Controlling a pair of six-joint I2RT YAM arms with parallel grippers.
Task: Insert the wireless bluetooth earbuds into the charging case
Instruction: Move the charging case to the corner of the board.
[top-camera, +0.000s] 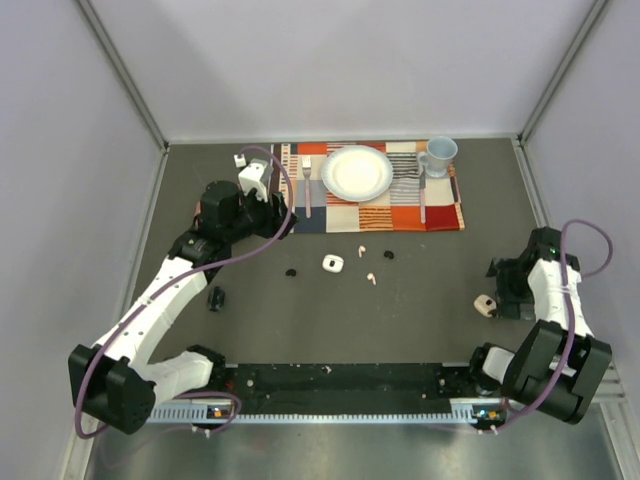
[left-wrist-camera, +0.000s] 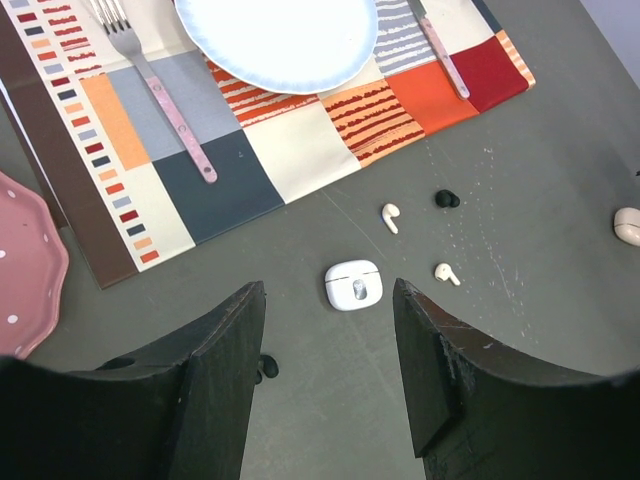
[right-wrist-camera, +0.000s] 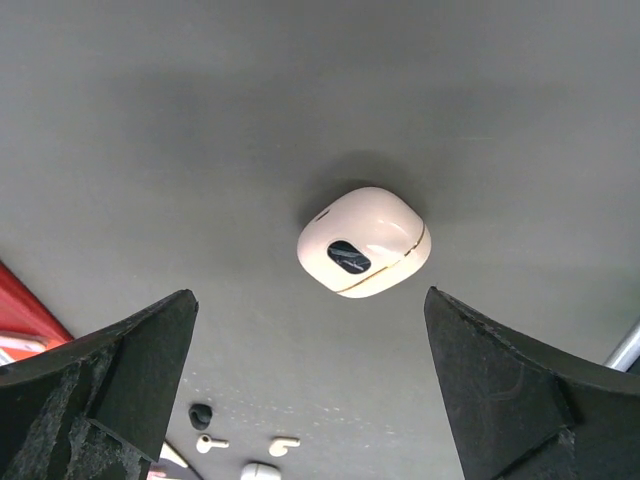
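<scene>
A closed white charging case lies on the grey table, also in the left wrist view. Two pale earbuds and a black earbud lie just beyond it. Another black earbud lies by my left finger. My left gripper is open and empty, above the table short of the white case; from above it is left of the case. A closed pale pink case lies just ahead of my right gripper, which is open and empty. The pale earbuds are also visible in the right wrist view.
A patchwork placemat at the back carries a white plate, a fork, another utensil and a blue mug. A black case lies near the left arm. A pink plate edge shows at left.
</scene>
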